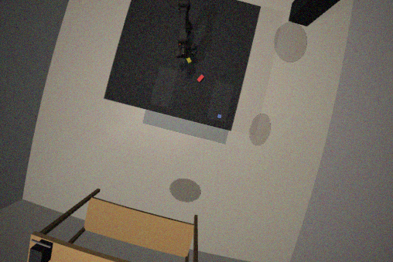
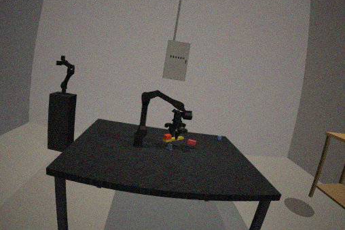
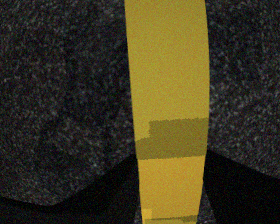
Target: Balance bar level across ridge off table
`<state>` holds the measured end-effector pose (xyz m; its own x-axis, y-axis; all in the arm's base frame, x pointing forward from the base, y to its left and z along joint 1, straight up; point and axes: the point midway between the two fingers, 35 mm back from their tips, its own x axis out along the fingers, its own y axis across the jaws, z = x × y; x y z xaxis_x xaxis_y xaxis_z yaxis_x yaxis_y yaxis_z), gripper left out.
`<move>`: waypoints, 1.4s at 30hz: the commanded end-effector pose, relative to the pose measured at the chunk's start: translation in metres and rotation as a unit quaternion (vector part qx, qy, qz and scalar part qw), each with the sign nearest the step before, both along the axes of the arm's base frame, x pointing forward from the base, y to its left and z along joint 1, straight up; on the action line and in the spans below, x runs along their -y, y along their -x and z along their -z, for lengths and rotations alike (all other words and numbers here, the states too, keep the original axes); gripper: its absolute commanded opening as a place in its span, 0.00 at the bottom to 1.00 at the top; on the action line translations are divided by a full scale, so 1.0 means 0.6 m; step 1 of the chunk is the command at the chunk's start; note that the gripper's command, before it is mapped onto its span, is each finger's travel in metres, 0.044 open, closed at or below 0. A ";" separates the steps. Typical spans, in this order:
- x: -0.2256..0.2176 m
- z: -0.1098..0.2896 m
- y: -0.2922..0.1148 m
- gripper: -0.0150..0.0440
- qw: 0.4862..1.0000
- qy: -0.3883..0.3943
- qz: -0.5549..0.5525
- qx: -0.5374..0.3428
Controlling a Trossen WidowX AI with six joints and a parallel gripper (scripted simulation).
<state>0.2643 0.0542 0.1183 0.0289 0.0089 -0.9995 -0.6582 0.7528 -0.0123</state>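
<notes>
My gripper [image 2: 176,137] [image 3: 170,160] is shut on the yellow bar [image 1: 189,60] [image 2: 180,138] [image 3: 168,65] and holds it above the table. In the exterior view the bar looks roughly level, with an orange-red block [image 2: 167,136] on its left end. The small grey ridge [image 2: 170,146] stands on the table and shows below the bar in that view, with a gap between them. The ridge cannot be made out in the top view or in the wrist view, so whether the bar is directly over it is hard to tell.
A red block [image 1: 200,78] [image 2: 191,142] lies on the black table [image 1: 131,79] [image 2: 142,174], beyond the bar's free end. A small blue cube [image 1: 219,116] [image 2: 219,137] lies near a far corner of the table.
</notes>
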 end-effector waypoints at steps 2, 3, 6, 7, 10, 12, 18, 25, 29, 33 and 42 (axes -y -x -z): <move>0.002 0.017 0.001 0.25 1.000 0.002 0.001 -0.002; 0.002 0.020 0.001 0.25 1.000 0.002 0.001 -0.002; 0.002 0.028 0.001 0.25 1.000 0.002 0.001 -0.002; 0.003 0.031 0.001 0.25 1.000 0.002 0.001 -0.002; 0.003 0.034 0.001 0.25 1.000 0.002 0.001 -0.002; 0.003 0.034 0.001 0.25 1.000 0.002 0.001 -0.002; 0.003 0.034 0.001 0.25 1.000 0.002 0.001 -0.002; 0.003 0.033 0.001 0.25 1.000 0.002 0.001 -0.002; 0.003 0.034 0.001 0.25 1.000 0.002 0.001 -0.002; 0.003 0.034 0.001 0.25 1.000 0.002 0.001 -0.002; 0.003 0.036 0.001 0.25 1.000 0.002 0.001 -0.002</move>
<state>0.2638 0.0529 0.0978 0.0251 0.0081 -0.9997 -0.6551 0.7555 -0.0103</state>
